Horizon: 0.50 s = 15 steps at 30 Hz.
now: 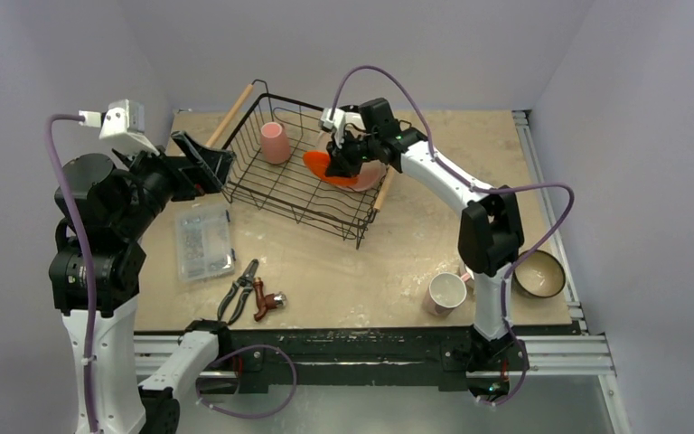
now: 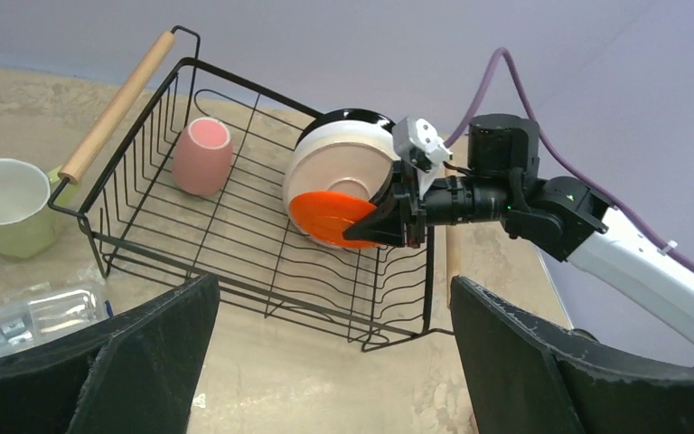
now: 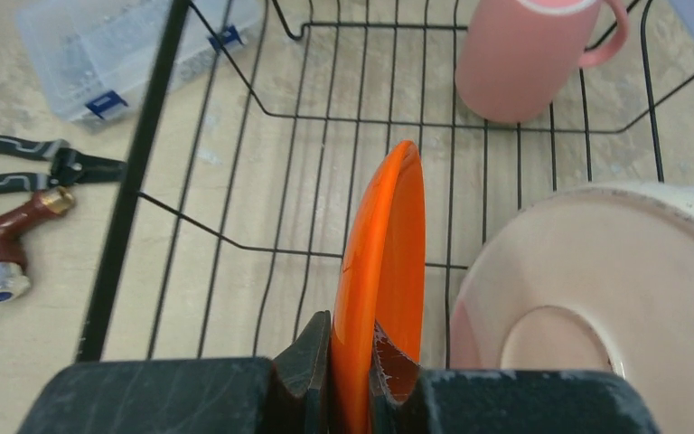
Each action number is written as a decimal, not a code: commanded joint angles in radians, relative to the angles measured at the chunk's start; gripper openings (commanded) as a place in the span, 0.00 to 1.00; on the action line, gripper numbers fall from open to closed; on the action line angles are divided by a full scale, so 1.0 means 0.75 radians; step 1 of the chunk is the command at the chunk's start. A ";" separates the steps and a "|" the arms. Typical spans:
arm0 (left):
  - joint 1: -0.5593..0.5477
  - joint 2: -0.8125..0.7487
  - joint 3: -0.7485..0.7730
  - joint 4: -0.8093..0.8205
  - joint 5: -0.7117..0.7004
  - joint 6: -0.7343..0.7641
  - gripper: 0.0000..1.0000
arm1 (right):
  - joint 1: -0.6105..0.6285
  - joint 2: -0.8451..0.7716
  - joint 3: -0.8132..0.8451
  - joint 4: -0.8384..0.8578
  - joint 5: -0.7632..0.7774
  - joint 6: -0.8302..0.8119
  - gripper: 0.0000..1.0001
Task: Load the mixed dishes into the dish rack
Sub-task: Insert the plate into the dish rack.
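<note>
While right gripper (image 3: 351, 353) pinches red plate (image 3: 384, 253) edge-on, cream plate (image 3: 596, 298) just beside

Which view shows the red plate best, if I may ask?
Left wrist: the red plate shows its face, held by the right gripper. Right wrist shows only its edge; top, a small patch.

Right arm (image 1: 443, 176) stretched far forward, right hand (image 3: 352, 348) pinched tight. Left arm (image 1: 108, 212) raised high, left hand (image 2: 330, 312) spread wide.
</note>
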 commanded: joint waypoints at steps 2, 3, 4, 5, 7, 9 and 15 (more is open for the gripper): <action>-0.024 0.010 0.034 0.092 0.058 0.127 0.98 | -0.002 0.027 0.096 -0.073 0.153 -0.073 0.00; -0.025 0.017 0.034 0.090 0.059 0.127 0.98 | -0.001 0.041 0.103 -0.086 0.168 -0.073 0.00; -0.027 0.024 0.034 0.088 0.060 0.128 0.98 | -0.001 0.056 0.111 -0.094 0.174 -0.073 0.00; -0.027 0.034 0.034 0.086 0.061 0.126 0.98 | -0.001 0.069 0.115 -0.095 0.171 -0.073 0.00; -0.029 0.050 0.035 0.087 0.069 0.120 0.98 | -0.002 0.083 0.111 -0.086 0.161 -0.073 0.00; -0.029 0.067 0.037 0.090 0.073 0.112 0.98 | 0.000 0.093 0.108 -0.084 0.149 -0.073 0.00; -0.038 0.115 0.061 0.080 0.078 0.115 0.98 | -0.001 0.129 0.092 -0.078 0.131 -0.071 0.00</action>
